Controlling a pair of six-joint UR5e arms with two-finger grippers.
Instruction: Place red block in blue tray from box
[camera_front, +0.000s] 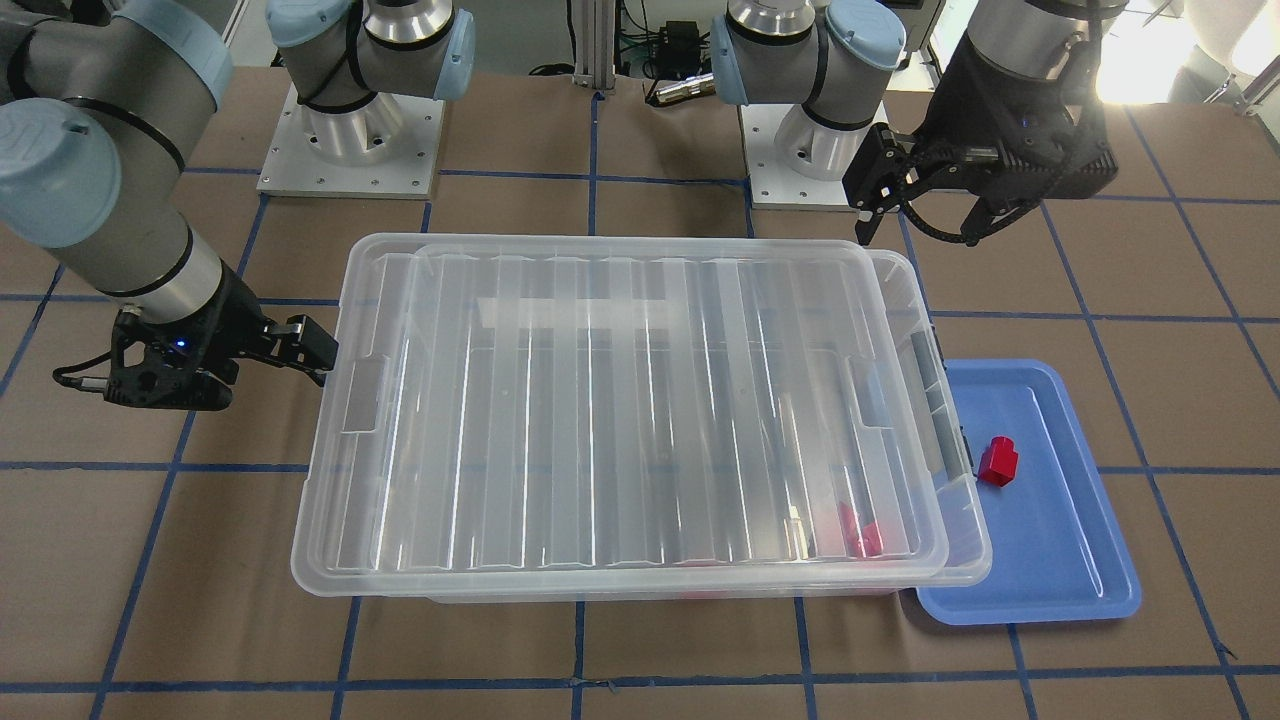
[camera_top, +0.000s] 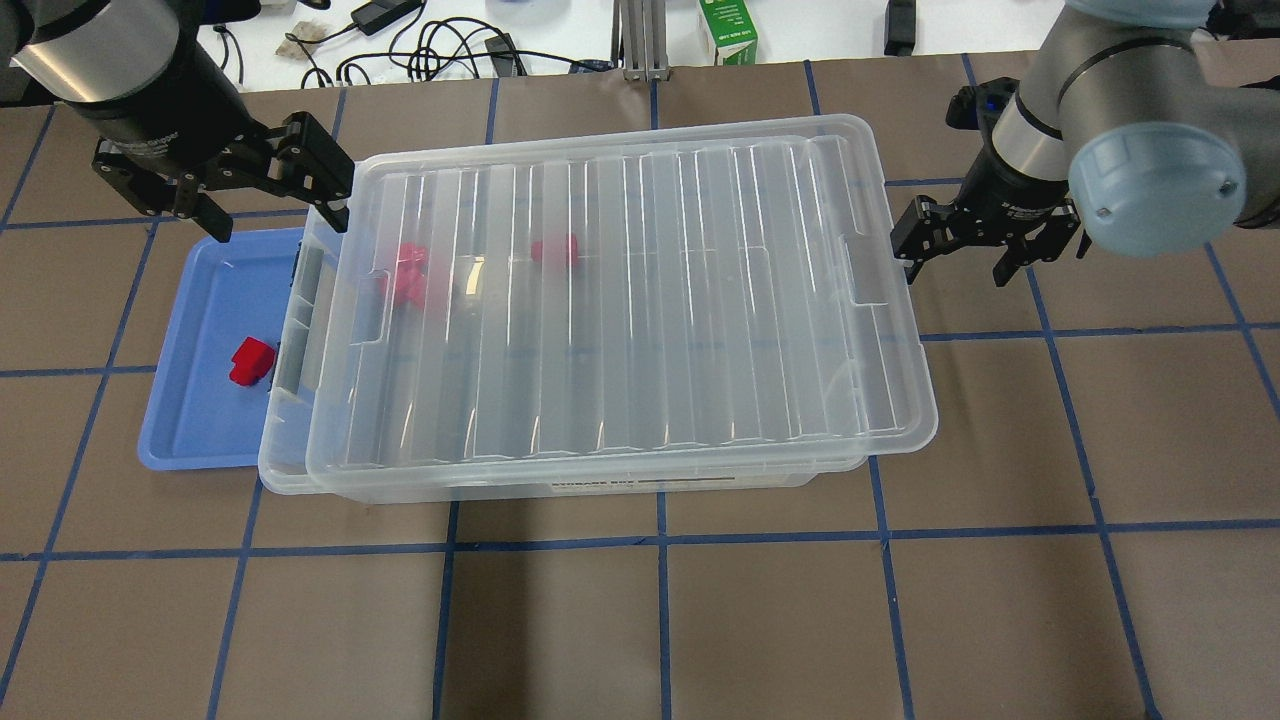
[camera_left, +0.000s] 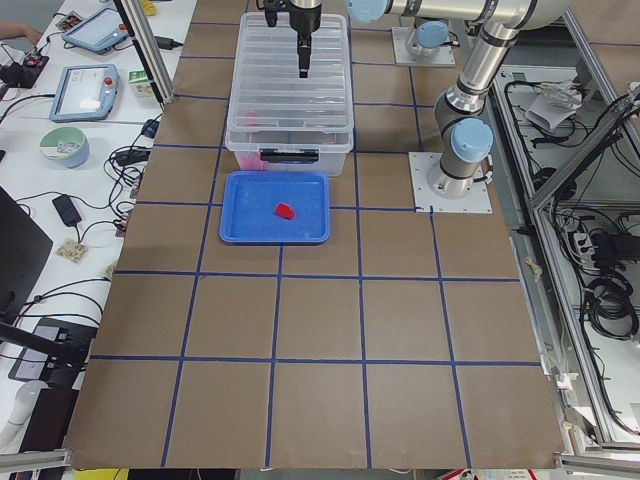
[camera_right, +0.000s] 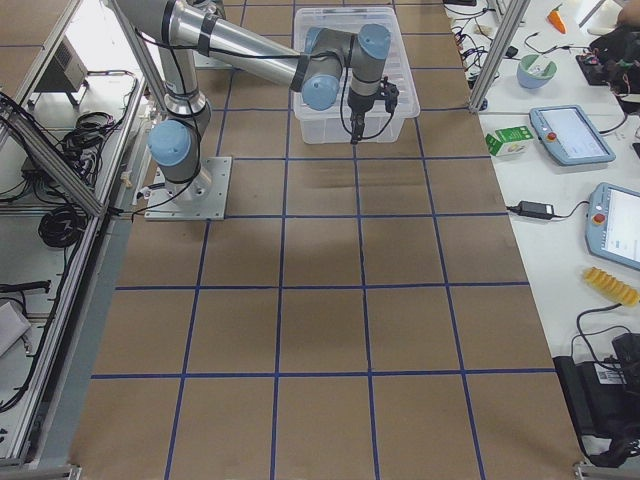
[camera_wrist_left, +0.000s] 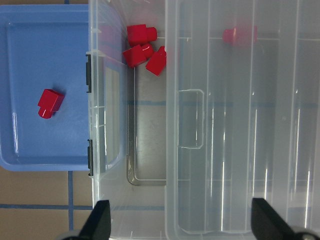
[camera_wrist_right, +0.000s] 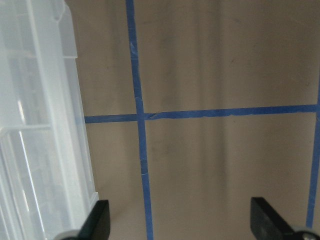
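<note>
Red block (camera_wrist_left: 50, 103) in blue tray (camera_wrist_left: 30, 60), left of left-wrist frame, up-left of spread left jaws; right jaws spread; block glossy, stepped

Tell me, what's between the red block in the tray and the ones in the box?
Bare blue tray, then the box's clear end wall; the left wrist view shows it.

Red block (camera_wrist_left: 50, 103): glossy smooth plastic. Blue tray (camera_wrist_left: 30, 55): smooth plastic, slight sheen. Box (camera_top: 285, 450): translucent ribbed plastic, glossy. Table cover (camera_top: 760, 620): matt, probably paper.
</note>
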